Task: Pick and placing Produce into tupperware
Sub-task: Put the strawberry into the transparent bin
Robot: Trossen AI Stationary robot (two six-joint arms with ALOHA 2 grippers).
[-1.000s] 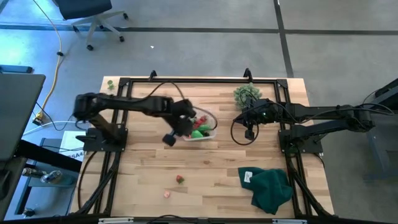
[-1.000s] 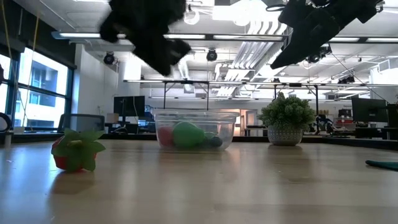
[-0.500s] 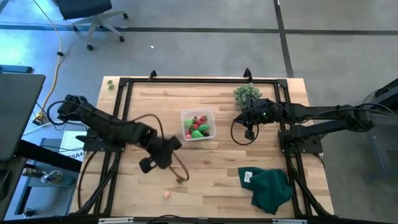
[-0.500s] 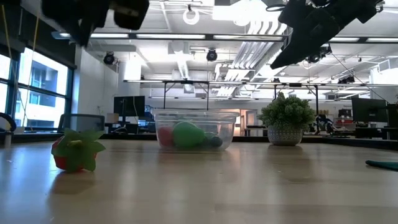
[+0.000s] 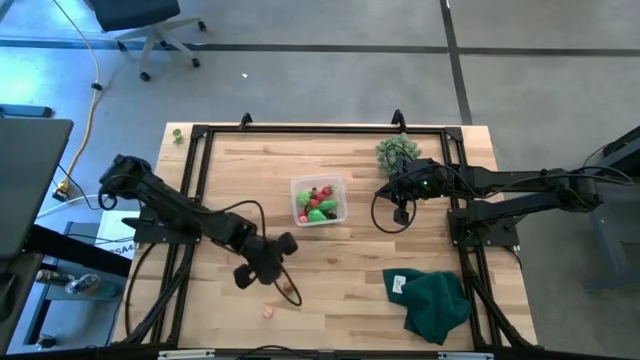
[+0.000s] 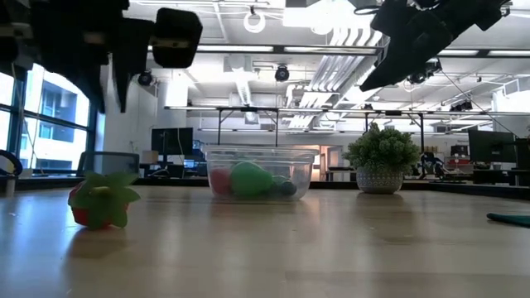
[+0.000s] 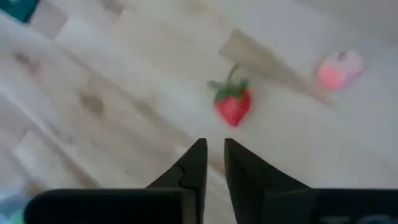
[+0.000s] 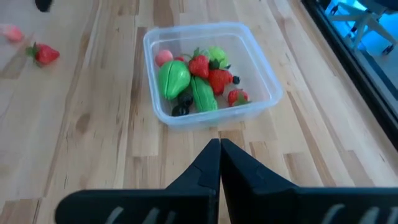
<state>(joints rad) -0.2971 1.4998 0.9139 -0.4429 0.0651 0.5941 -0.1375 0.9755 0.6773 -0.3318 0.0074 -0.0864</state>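
Our left tool (image 7: 212,163) hovers above the counter (image 5: 350,290) with a narrow gap between its fingers, holding nothing. A strawberry (image 7: 232,106) lies just ahead, a pink piece (image 7: 339,68) farther off. Our right tool (image 8: 219,163), pressed closed, waits near the filled tupperware (image 8: 211,70).

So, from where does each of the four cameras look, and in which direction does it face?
High view: above the table, facing straight down; shows both arms, the tupperware and the green cloth.
Low view: at table-top height, facing level across the table to the room; arms enter from above.
Left wrist view: on the left arm, facing down at the strawberry; the left gripper shows, slightly parted.
Right wrist view: on the right arm, facing the tupperware; the right gripper shows, shut.
Shared: the strawberry and the pink piece show in both wrist views.
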